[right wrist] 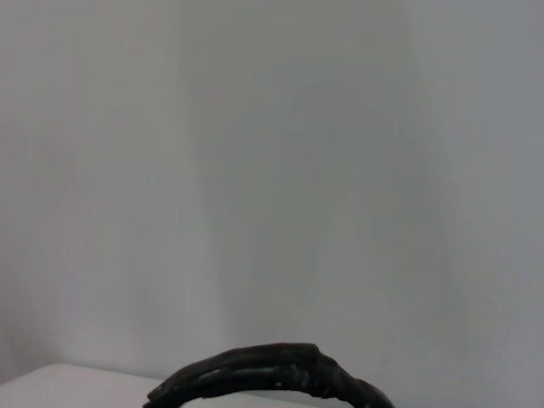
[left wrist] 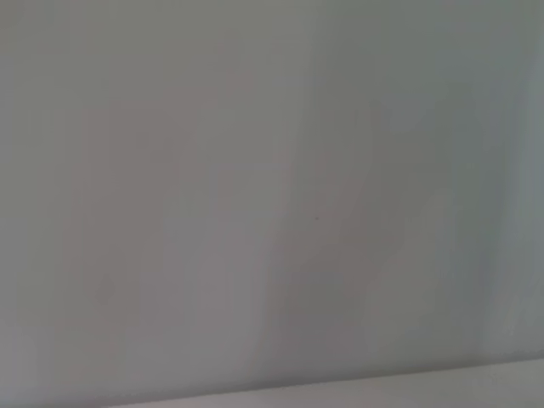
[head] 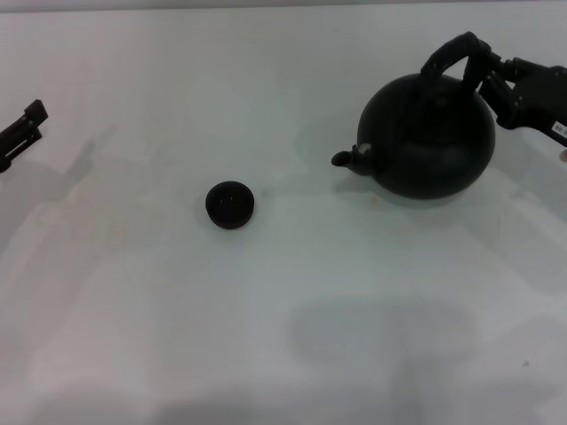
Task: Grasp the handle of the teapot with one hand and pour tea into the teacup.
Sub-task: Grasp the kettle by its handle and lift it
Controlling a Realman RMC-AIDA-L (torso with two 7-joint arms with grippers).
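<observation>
On the white counter, the teacup sat nearest the robot, a little to the left of centre, upright and alone. Well apart from it, farther back and to the right, stood the teapot, its short spout pointing left toward the teacup's side of the counter. The handle arched up over the pot's top, and the right gripper reached in from the right edge and met the handle at its far right end, closed around it as far as the head view showed. The right wrist view caught only the ribbed curve of the handle against a pale background. The left gripper hung at the left edge, well away from both vessels; whether its fingers were parted could not be told.
</observation>
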